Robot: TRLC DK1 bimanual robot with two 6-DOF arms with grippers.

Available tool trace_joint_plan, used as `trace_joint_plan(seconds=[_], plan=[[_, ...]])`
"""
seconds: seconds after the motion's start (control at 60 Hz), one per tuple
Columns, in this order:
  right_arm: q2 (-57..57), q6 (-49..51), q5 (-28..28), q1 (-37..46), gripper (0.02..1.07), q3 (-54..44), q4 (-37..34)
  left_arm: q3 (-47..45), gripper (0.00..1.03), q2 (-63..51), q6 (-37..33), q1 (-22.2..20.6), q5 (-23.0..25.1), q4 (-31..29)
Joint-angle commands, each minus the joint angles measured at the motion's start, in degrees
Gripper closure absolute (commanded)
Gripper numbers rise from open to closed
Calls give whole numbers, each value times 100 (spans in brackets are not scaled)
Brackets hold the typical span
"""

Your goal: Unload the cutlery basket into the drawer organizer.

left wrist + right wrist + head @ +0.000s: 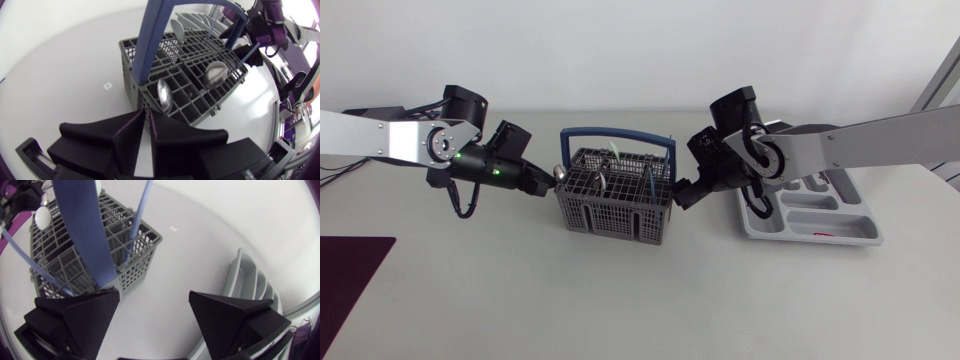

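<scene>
The cutlery basket (615,208) stood at the middle of the table (620,300), its blue handle (618,131) upright. The grey drawer organizer (865,232) lay to its right, partly under the right arm. No cutlery showed in the compartments that could be seen, so the unloading looked barely begun.

The two arms flanked the basket, probably so that one could steady it while the other picked from it.

The left gripper (548,183) was at the basket's left end. In the left wrist view its fingers (127,142) were drawn in to a narrow slit, with the end wall running into that slit. It appeared clamped on the wall, most likely to keep the light basket from sliding or tipping. Just ahead of it a spoon (165,96) stood bowl-up in the nearest compartment. A second spoon (216,74) stood farther along, towards the right end.

The right gripper (160,315) was at the basket's right end, on the organizer's side. Its fingers were spread wide and held nothing, and one of them sat just beside the basket's corner. A pale blue utensil handle (141,207) rose from the compartment nearest it and looked like a likely first pick.
</scene>
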State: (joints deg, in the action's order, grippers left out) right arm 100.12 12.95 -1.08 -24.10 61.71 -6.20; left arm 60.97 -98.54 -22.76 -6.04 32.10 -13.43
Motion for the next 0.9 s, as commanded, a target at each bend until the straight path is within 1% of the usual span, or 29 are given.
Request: trace_joint_plan(seconds=[0.0, 0.067, 0.167, 0.3, 0.367, 0.417, 0.517, 0.667, 0.8, 0.883], plan=[[210, 15, 249, -86, 7, 359, 180, -367, 72, 397, -185, -292, 271, -72], [316, 15, 258, -95, 7, 482, 171, -604, 72, 687, -202, -371, 262, -107], [368, 32, 293, -157, 7, 526, 171, -753, 72, 925, -228, -345, 253, -133], [377, 15, 126, -201, 7, 526, 136, -762, 71, 986, -334, -64, 157, -107], [245, 32, 126, -139, 7, 420, 119, -709, 71, 951, -334, 112, 157, -90], [157, 32, 143, -104, 7, 359, 48, -692, 70, 951, -334, 156, 157, -72], [-80, 32, 161, -148, 7, 139, -22, -657, 70, 942, -334, 147, 157, -28], [-388, -47, 126, -464, 7, -107, -48, -551, 70, 889, -281, 121, 139, 51], [-458, -117, -15, -684, 7, -142, -110, -472, 70, 863, -264, 147, 130, 77], [-431, -117, -252, -693, 7, -168, -92, -481, 70, 863, -255, 182, 139, 86]])
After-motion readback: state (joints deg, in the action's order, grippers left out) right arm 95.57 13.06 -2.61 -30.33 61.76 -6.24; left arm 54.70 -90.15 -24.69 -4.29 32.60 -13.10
